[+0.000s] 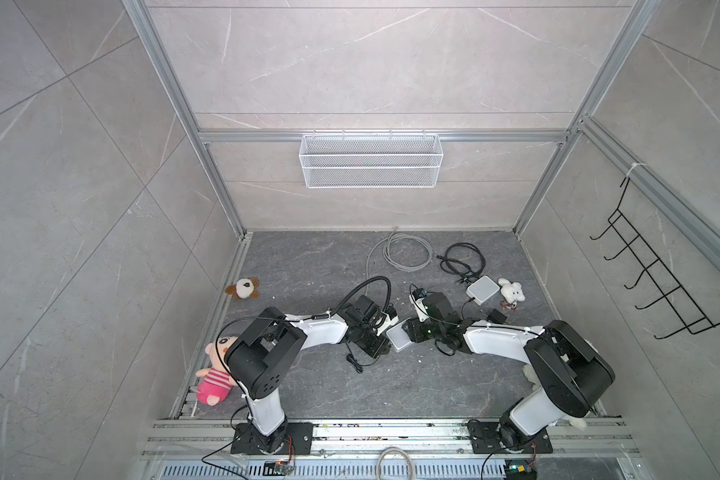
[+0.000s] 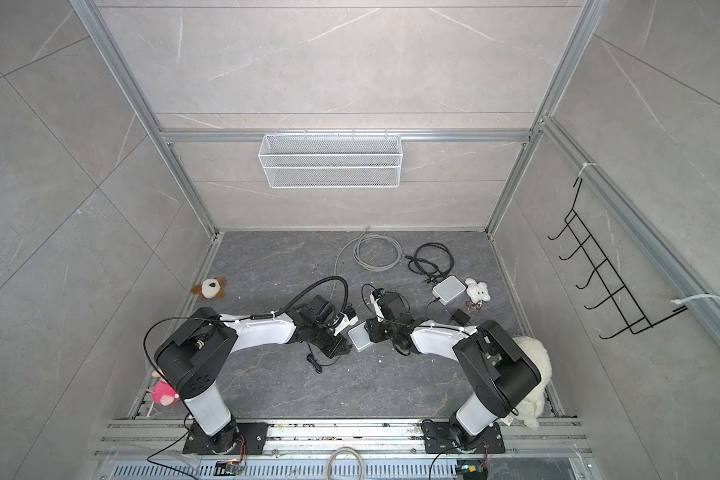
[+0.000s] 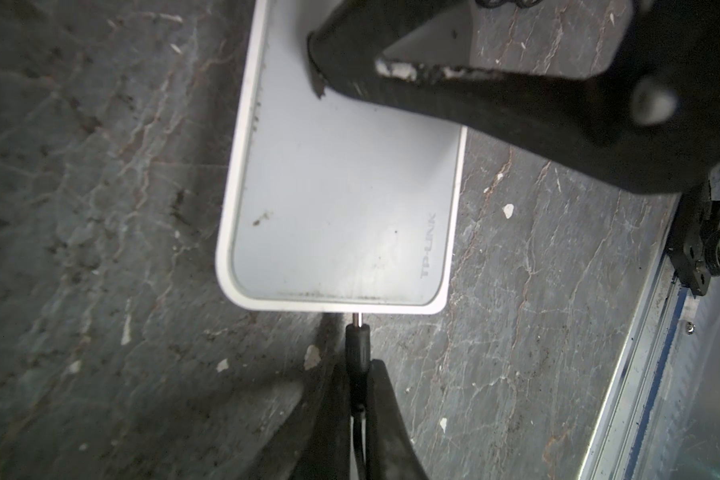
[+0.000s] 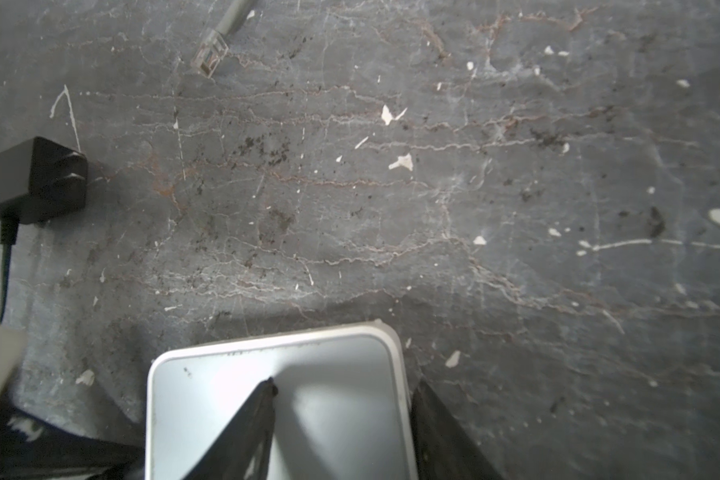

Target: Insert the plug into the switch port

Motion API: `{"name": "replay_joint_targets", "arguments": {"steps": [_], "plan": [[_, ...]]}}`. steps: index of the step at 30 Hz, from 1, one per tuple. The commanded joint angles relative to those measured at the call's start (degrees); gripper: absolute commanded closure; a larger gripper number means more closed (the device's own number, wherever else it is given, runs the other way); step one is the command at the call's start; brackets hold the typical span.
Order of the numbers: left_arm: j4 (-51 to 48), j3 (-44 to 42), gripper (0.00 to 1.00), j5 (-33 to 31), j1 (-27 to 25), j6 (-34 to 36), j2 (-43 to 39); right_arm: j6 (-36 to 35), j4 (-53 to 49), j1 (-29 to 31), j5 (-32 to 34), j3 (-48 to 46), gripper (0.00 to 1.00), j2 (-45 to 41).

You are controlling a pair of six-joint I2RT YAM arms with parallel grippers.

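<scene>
The switch (image 3: 341, 208) is a flat white TP-LINK box lying on the dark floor between both arms in both top views (image 1: 400, 337) (image 2: 360, 336). My left gripper (image 3: 360, 368) is shut on the plug (image 3: 358, 345), a black barrel plug with its cable trailing back between the fingers. The plug's metal tip (image 3: 357, 319) meets the switch's near edge; the port is hidden under the rim. My right gripper (image 4: 344, 388) is open over the switch's (image 4: 308, 374) opposite end. One finger hovers above the top face and the other stands beside its side edge.
A second white box (image 1: 482, 291), a black adapter (image 4: 34, 178), a black cable coil (image 1: 464, 257) and a grey network cable (image 1: 400, 249) lie behind the arms. Plush toys sit at the left (image 1: 244, 288) (image 1: 217, 374) and right (image 1: 512, 291). A wire basket (image 1: 371, 160) hangs on the back wall.
</scene>
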Motion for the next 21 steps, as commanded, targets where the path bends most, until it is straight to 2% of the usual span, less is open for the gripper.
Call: {"name": "replay_joint_targets", "arguments": {"steps": [1, 3, 8, 13, 21], "plan": [[-7.72, -1.59, 0.91, -3.76, 0.49, -0.66, 2.74, -1.88, -8.03, 1.10, -4.28, 2.07, 0.37, -0.34], [-7.22, -1.93, 0.91, -3.87, 0.53, -0.77, 3.07, -3.38, -13.20, 0.45, -5.77, 4.50, 0.31, -1.13], [-6.03, -2.93, 0.91, -3.51, 0.69, -1.03, 2.51, -6.61, -22.76, -3.69, -9.37, 9.67, 0.22, -1.74], [-5.72, -3.39, 0.91, -3.62, 0.77, -1.15, 1.84, -7.18, -27.38, -6.33, -11.35, 13.26, 0.22, -0.40], [-5.81, -3.69, 0.91, -3.81, 0.77, -1.25, 1.15, -4.76, -26.09, -10.33, -21.62, 12.59, 0.25, 4.50]]}}
